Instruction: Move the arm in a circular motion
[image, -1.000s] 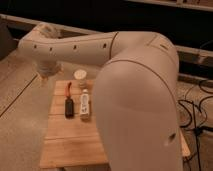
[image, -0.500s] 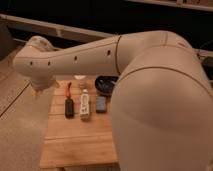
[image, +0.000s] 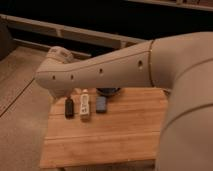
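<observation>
While its pincer seems hidden, state untellable, the arm (image: 107, 70) stretches leftward horizontally.

The arm (image: 115, 70) looks smooth, matt cream plastic; the table (image: 120, 135) shows grained, pale wood planks.

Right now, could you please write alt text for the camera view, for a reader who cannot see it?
A cream-white robot arm reaches from the right across the frame above a wooden table; its gripper is not in view. Below the arm's far end lie a black object, a white object and a dark blue object side by side, a dark round object behind.
</observation>
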